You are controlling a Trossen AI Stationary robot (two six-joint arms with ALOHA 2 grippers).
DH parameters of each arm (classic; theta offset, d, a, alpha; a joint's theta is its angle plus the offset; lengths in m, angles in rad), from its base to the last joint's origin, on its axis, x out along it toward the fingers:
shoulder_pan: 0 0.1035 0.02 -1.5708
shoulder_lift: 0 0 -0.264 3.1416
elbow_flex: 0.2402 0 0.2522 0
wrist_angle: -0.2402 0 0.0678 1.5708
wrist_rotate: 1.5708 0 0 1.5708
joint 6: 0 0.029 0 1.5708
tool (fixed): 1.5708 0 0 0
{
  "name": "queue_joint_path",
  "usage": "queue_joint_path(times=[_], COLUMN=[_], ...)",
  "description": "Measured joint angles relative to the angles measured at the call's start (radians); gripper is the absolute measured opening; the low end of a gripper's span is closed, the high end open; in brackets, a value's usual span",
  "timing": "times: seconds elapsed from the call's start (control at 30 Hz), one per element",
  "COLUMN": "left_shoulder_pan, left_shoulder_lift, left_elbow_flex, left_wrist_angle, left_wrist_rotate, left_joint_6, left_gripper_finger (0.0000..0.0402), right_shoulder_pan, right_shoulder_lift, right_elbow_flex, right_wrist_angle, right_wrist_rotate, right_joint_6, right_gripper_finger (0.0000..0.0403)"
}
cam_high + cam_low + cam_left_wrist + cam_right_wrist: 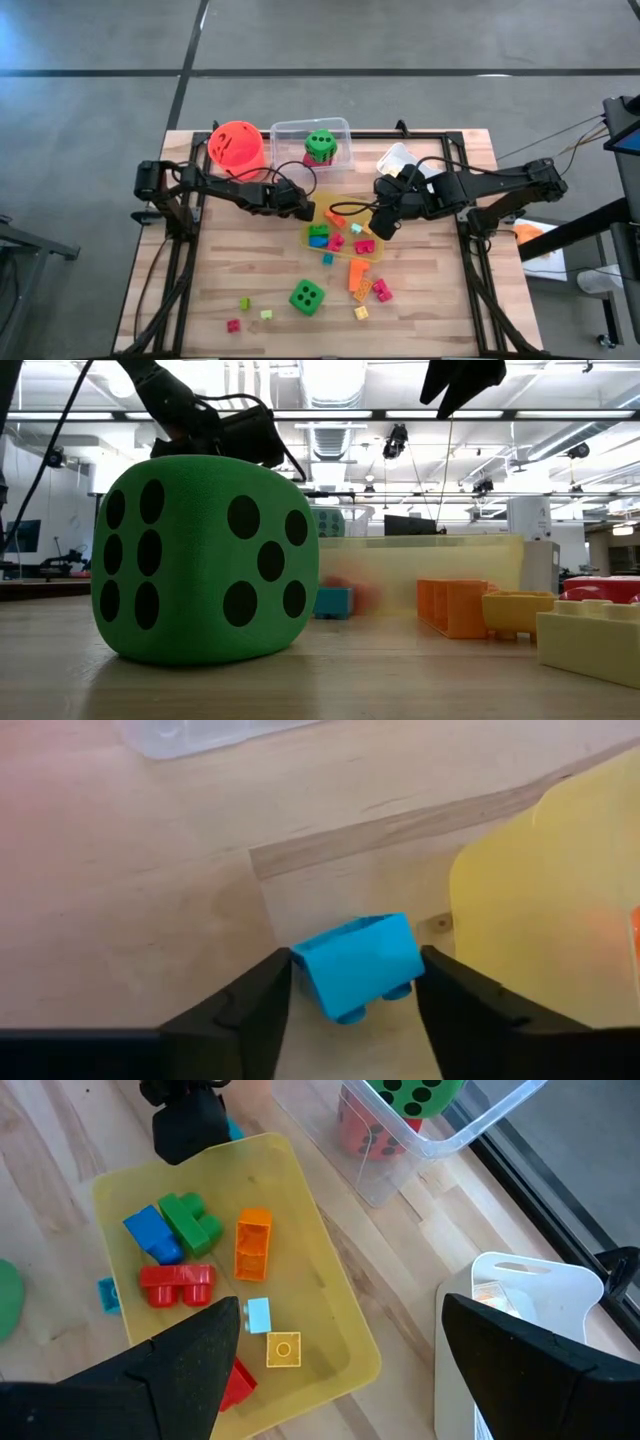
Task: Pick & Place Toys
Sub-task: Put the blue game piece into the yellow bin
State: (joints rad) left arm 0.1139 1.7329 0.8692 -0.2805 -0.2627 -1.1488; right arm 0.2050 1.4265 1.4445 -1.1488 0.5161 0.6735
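Observation:
A small blue block (355, 965) lies on the wooden table just outside the yellow tray's (540, 900) left rim. My left gripper (305, 210) is down at it, its fingers closing on it. My right gripper (342, 1305) hangs open above the yellow tray (310, 1280), holding nothing. That tray holds blue, green, red, orange and yellow blocks (185, 1250). A green dotted dice (307, 297) stands on the table near the front. Another green dice (320, 145) sits in the clear tray at the back. My left gripper is closing to pinch the blue block between its two fingers, one on each opposite side (303, 965). The fingers slant down at it from the table's left. The block sits low at the tabletop, turned on its side with its studs (375, 1005) facing sideways.
An orange bucket (237, 143) and a clear tray (300, 135) stand at the back, a white tray (400, 160) to their right. Loose blocks lie near the front: orange (358, 272), pink (382, 291), yellow (361, 313), and small ones at the front left (245, 302).

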Motion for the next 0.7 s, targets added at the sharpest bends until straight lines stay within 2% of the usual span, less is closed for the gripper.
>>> queue_joint_path(times=[0.27,0.53,0.7], left_shoulder_pan=[0.0,-0.001,-0.001], left_shoulder_lift=[-0.002,-0.002,-0.011], left_elbow_flex=[0.001,0.001,0.002], left_wrist_angle=[0.004,0.001,-0.004], left_wrist_rotate=[-0.007,0.007,0.073], left_joint_6=[0.024,0.056,0.085], left_gripper_finger=[0.0131,0.0128,0.0128], right_shoulder_pan=[0.0,0.0,0.0], right_shoulder_lift=[0.0,0.0,0.0], right_elbow_flex=[0.0,0.0,0.0], right_wrist_angle=[0.0,0.0,0.0], right_wrist_rotate=[0.0,-0.001,-0.001], right_joint_6=[0.0,0.0,0.0], right_gripper_finger=[0.0343,0.0343,0.0343])
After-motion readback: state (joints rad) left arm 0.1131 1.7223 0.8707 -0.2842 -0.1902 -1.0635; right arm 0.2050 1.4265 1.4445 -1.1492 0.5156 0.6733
